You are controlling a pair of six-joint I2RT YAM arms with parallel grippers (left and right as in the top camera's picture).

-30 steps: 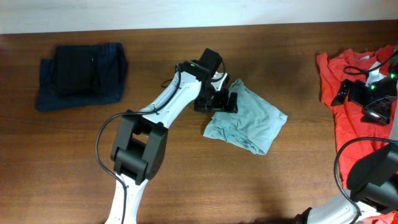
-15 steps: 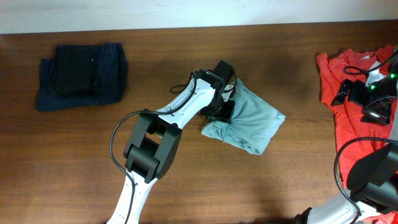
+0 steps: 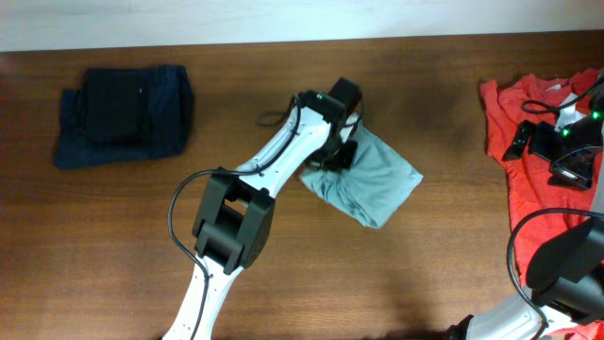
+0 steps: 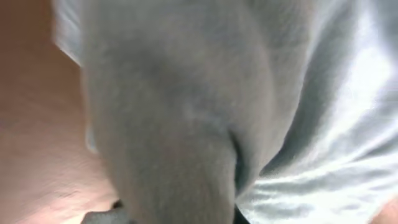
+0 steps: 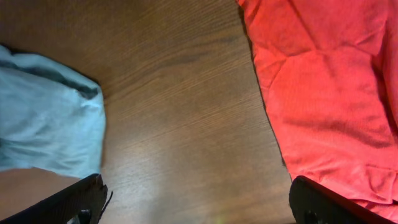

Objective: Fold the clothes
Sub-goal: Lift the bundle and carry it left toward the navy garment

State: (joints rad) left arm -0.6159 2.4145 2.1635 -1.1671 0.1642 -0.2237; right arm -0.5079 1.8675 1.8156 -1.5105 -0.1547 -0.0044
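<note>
Lying on the worktop: the grey-blue T-shirt [image 3: 373, 184], gathered into a wrinkled, roughly four-sided bundle a little right of the middle of the brown wooden worktop [image 3: 425, 274]. One corner points right and one points toward the near side.
Grey-blue T-shirt, left wrist view: blurred pale cloth fills almost the whole picture, with a thick ridge running up the middle. A strip of worktop shows at the left.
Grey-blue T-shirt, right wrist view: a pale fold lies at the left side, with a dark shadowed line along its top edge.
Left pincer [image 3: 342, 154]: black, down at the far-left edge of the bundle and meeting the cloth. Its fingers are hidden by its own body from above, but its own camera shows it pinching the cloth.
Left arm [image 3: 274, 165]: white links reaching from the near edge up to the bundle.
Right pincer [image 5: 199, 205]: spread wide, a black fingertip in each lower corner of its view and bare worktop between them. It is well apart from the bundle, at the right end.
Red T-shirt [image 3: 514, 113]: crumpled at the right edge, under the right arm.
Navy garments [image 3: 123, 113]: a folded pile at the far left.
</note>
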